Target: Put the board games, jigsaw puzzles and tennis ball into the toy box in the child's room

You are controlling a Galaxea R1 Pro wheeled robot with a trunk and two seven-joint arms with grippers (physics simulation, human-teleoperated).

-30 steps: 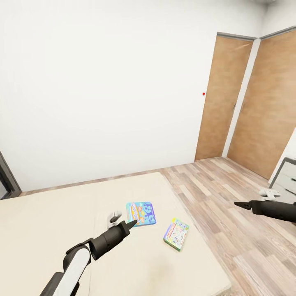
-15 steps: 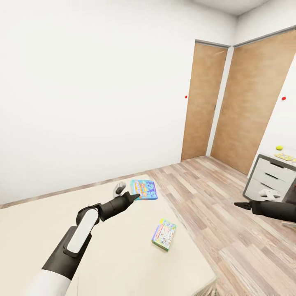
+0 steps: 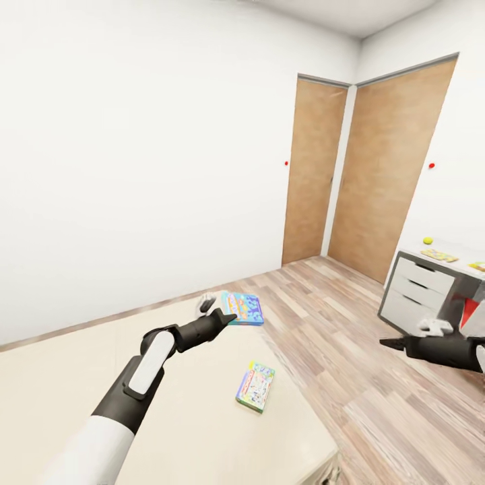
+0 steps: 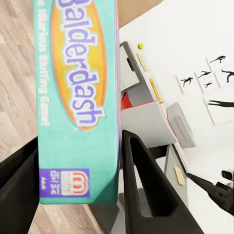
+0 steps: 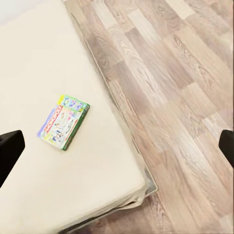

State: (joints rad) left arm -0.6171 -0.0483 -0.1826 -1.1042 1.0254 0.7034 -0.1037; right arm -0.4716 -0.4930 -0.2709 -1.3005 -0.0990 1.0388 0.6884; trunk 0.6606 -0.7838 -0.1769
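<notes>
The left tool (image 3: 225,316) grips the blue game (image 3: 245,308) above the bed (image 3: 67,377); the right tool (image 3: 389,343) hangs open over the floor. The green game (image 3: 255,386) waits on the bed, the ball (image 3: 427,240) on the worktop (image 3: 448,264). No toy looks boxed yet.

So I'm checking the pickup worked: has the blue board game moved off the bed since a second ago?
Yes. The blue board game, clamped in the left gripper, has lifted off the bed towards the floor side; the green game stays put.
</notes>
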